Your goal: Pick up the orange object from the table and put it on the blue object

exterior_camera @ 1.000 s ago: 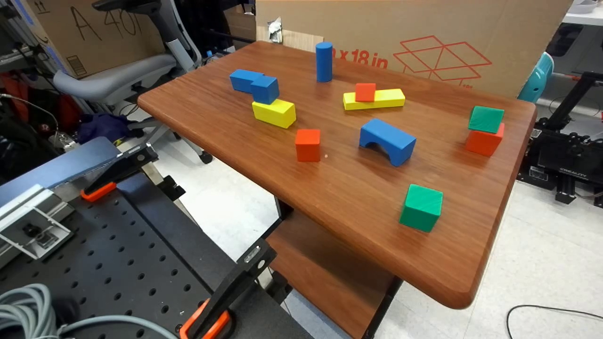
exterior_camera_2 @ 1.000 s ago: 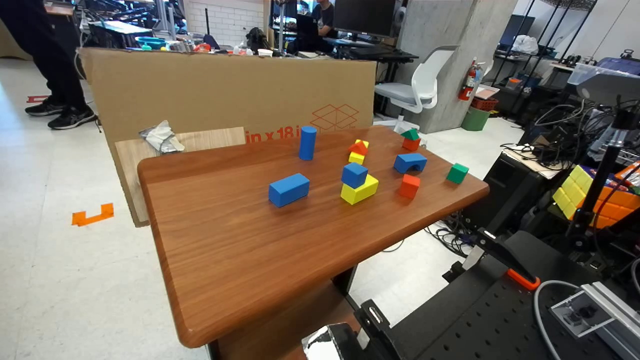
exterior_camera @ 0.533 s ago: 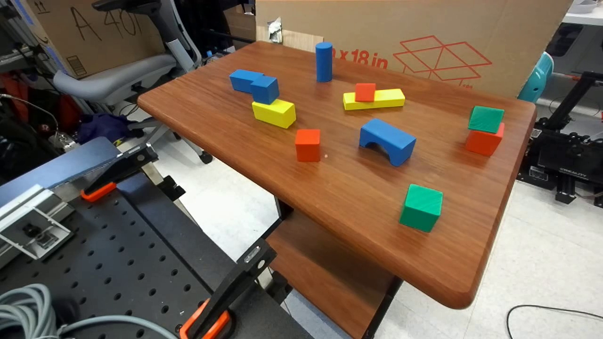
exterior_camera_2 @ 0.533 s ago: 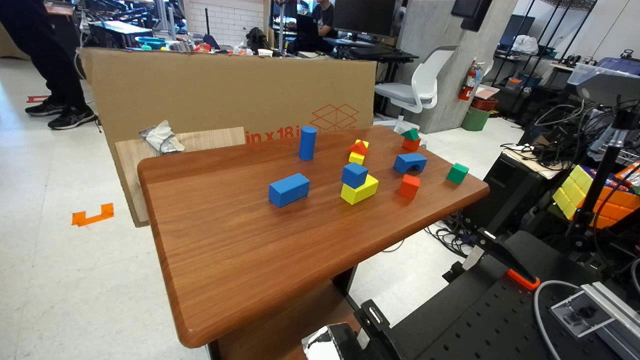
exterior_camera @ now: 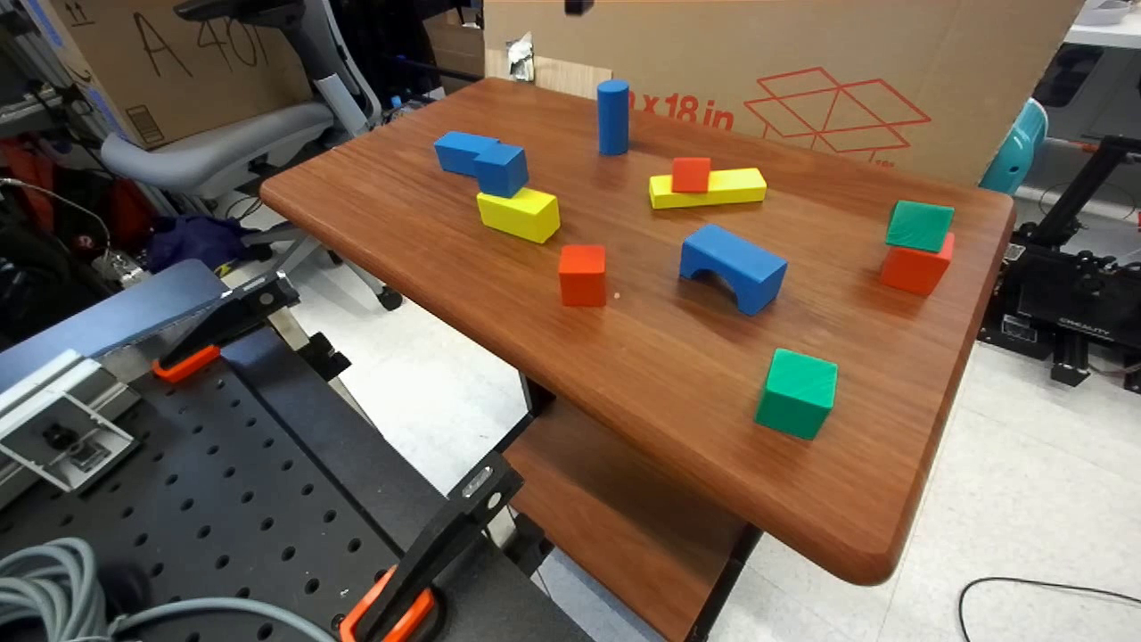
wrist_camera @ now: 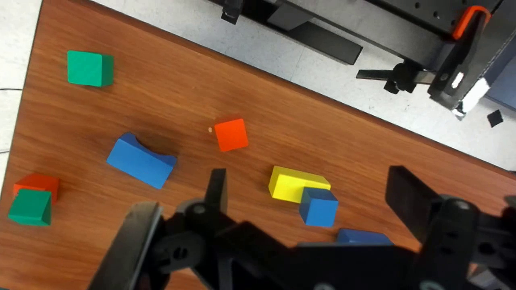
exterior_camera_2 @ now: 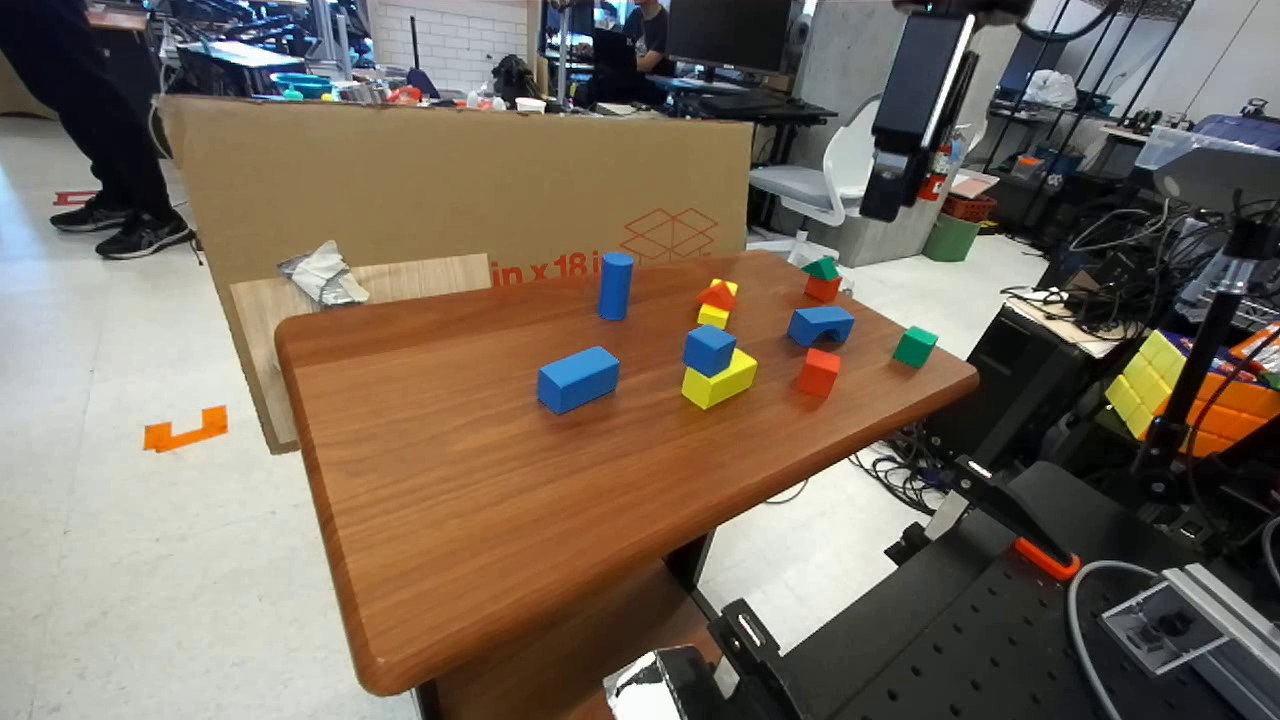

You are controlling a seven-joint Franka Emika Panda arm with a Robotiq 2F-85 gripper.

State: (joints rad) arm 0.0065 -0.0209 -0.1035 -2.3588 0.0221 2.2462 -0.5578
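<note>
The orange cube [exterior_camera: 583, 275] sits alone on the table; it also shows in an exterior view [exterior_camera_2: 818, 373] and in the wrist view [wrist_camera: 231, 135]. The blue object, a tall narrow upright block [exterior_camera: 612, 118], stands near the table's far edge; its top looks round, like a cylinder. It also shows in an exterior view [exterior_camera_2: 615, 286] but not in the wrist view. My gripper [wrist_camera: 307, 177] is open and empty, well above the table. It hangs at the upper right in an exterior view [exterior_camera_2: 885, 200]; only a dark tip [exterior_camera: 578, 6] shows elsewhere. The orange cube lies outside the fingers.
A blue cube [wrist_camera: 320, 211] sits on a yellow block [exterior_camera: 519, 214], near a flat blue block [exterior_camera_2: 578, 380]. A blue arch [exterior_camera: 734, 267], a green cube [exterior_camera: 798, 393], a green-on-orange stack [exterior_camera: 918, 250] and a yellow bar [exterior_camera: 738, 185] with a red piece share the table.
My gripper has come down into view from the top in both exterior views. The blocks on the table have not moved.
</note>
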